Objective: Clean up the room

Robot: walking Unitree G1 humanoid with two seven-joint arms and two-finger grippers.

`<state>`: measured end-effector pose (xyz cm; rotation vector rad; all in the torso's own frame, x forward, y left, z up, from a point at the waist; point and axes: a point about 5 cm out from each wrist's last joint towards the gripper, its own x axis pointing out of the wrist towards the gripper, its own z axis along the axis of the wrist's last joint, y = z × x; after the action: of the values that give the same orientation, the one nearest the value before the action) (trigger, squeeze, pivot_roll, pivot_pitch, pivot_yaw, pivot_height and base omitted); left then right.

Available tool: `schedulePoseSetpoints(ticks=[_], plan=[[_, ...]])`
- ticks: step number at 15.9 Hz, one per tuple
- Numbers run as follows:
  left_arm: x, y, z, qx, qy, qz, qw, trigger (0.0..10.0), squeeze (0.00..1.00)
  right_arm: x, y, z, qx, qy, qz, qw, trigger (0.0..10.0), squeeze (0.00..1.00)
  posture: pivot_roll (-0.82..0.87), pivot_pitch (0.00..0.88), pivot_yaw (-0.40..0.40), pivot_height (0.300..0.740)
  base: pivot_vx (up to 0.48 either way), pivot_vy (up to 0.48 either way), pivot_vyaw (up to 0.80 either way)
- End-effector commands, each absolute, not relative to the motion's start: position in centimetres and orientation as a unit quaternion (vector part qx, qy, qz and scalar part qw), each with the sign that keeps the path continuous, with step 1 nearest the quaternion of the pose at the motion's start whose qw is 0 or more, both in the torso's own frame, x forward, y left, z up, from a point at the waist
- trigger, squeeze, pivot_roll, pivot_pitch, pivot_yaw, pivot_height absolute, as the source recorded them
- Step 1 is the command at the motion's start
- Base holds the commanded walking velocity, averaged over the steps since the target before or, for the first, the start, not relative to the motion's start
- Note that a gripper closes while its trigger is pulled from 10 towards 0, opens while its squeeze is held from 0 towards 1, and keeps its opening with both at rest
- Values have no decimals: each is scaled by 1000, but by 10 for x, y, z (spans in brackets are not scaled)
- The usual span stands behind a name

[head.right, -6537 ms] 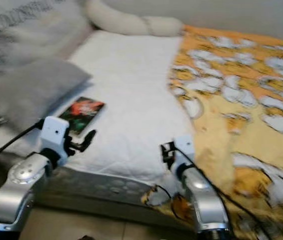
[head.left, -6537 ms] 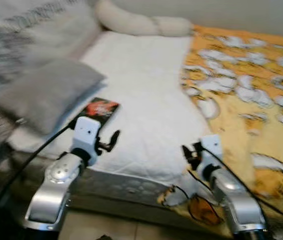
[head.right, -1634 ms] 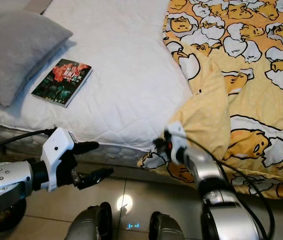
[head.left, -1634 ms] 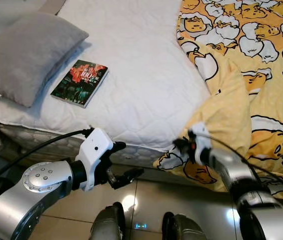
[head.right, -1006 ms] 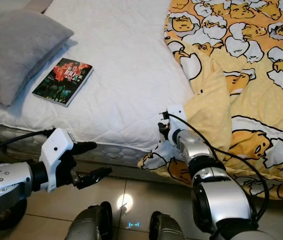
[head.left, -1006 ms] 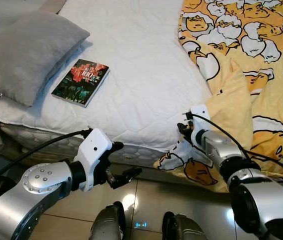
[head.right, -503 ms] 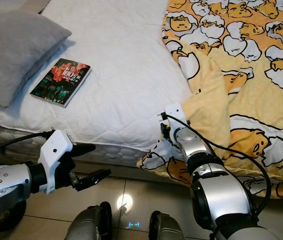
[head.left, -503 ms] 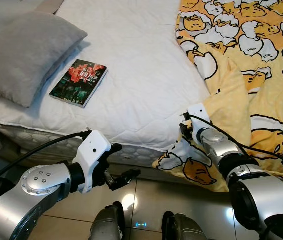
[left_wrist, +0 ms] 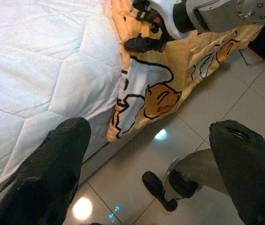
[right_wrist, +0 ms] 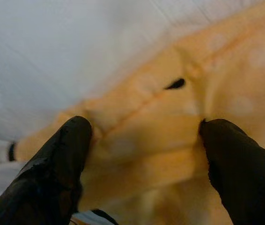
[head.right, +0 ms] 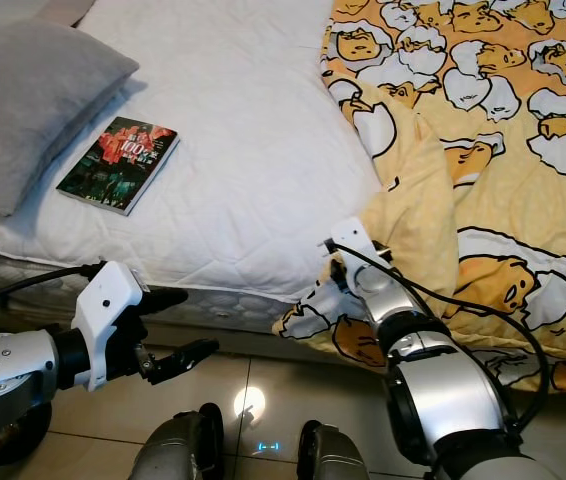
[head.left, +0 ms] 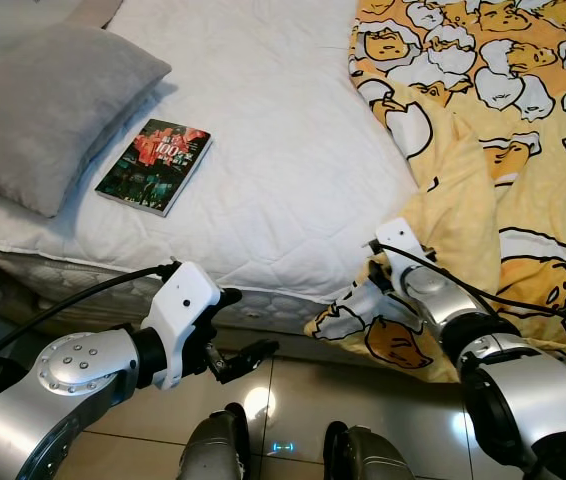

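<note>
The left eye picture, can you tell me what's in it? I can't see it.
The robot's right claw reaches into a yellow cartoon blanket at the edge of a white bed. Its open left claw hangs above the shiny floor. A book lies on the bed beside a grey pillow.

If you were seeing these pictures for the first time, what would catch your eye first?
The yellow cartoon-egg blanket covers the bed's right side, one corner hanging over the edge, where the right gripper is open against its fabric. On the white mattress, a book lies beside a grey pillow; the left gripper hangs open above the floor.
</note>
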<state>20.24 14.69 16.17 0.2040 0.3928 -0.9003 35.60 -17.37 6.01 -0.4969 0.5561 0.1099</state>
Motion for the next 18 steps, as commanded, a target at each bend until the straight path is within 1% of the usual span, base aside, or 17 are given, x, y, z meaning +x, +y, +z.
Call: schedulePoseSetpoints(ticks=[1,2,3,4,5,6,7,9,12,18], plan=[[199,149,162,99,193,-431,876,10000,0,347,-183,49,-250,297,43,921,10000,0,170,257,12,740,0,0,0],[199,149,162,99,194,-431,876,10000,0,346,-187,48,-237,300,33,923,6078,0,168,257,13,740,0,0,0],[198,149,162,99,195,-430,876,10000,0,344,-190,46,-200,305,22,931,627,0,166,257,13,740,0,0,0],[198,149,162,99,195,-430,876,10000,0,344,-190,46,-200,305,22,931,627,0,166,257,13,740,0,0,0],[199,149,162,99,195,-431,876,10000,0,342,-191,43,-133,314,1,940,0,0,166,257,15,740,0,0,0],[199,148,162,99,194,-432,875,10000,0,339,-192,39,-70,324,-17,943,0,0,168,256,17,740,0,0,0],[199,148,163,99,193,-432,875,10000,0,338,-191,38,-57,326,-20,943,0,0,168,256,17,740,0,0,0],[199,149,163,101,193,-432,875,10000,0,336,-191,36,1,330,-31,943,0,0,169,257,19,740,0,0,0],[198,149,164,101,193,-431,876,10000,0,338,-191,38,51,321,-37,945,0,0,174,258,17,740,0,0,0],[195,151,166,102,194,-429,876,10000,0,339,-188,39,78,314,-26,946,0,0,186,273,17,740,0,0,0]])
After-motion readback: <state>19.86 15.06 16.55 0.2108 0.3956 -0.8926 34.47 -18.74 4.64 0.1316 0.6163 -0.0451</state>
